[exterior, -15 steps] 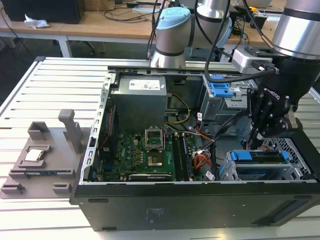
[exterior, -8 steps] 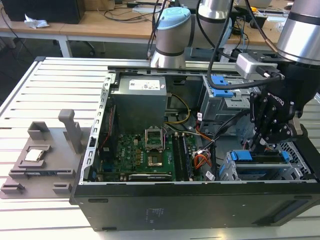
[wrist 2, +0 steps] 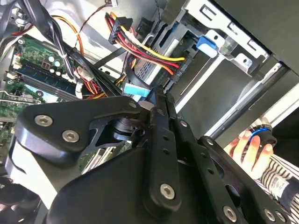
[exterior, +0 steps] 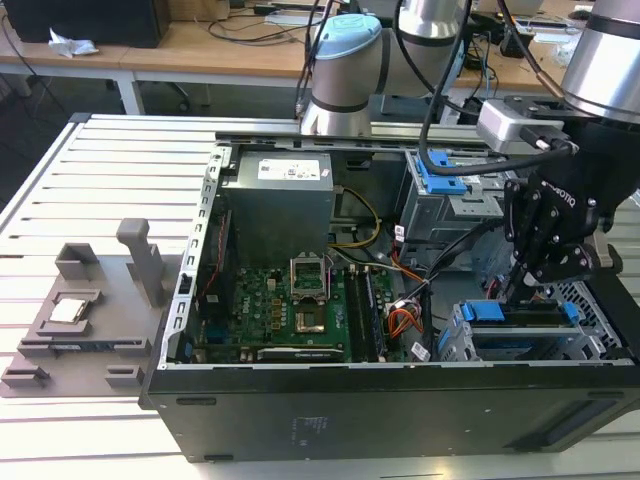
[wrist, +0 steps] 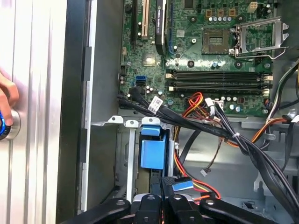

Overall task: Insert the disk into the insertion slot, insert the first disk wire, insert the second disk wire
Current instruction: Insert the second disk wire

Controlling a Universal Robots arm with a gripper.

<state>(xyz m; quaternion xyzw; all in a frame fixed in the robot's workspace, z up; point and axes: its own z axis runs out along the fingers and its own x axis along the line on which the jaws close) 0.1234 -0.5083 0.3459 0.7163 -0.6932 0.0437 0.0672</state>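
Jaws [exterior: 522, 285] of mine are nearly closed, their black fingertips [wrist: 161, 184] a small gap apart; whether a thin cable end is pinched between them I cannot tell. They hang inside an open computer case [exterior: 400, 400] lying on a slatted white desk [exterior: 90, 200], at the exterior view's right. Just beneath them sits the disk [exterior: 520, 335], a flat silver drive framed by a bright blue caddy with end tabs, already lodged in the insertion slot [exterior: 600, 330], a silver cage with grid-holed walls. In the first wrist view, the blue caddy tab [wrist: 153, 151] lies just beyond my fingertips, beside a blue-ended flat connector [wrist: 182, 185] and red, yellow and orange wires [wrist: 194, 102]. A green motherboard [exterior: 290, 310] lies to the exterior view's left.
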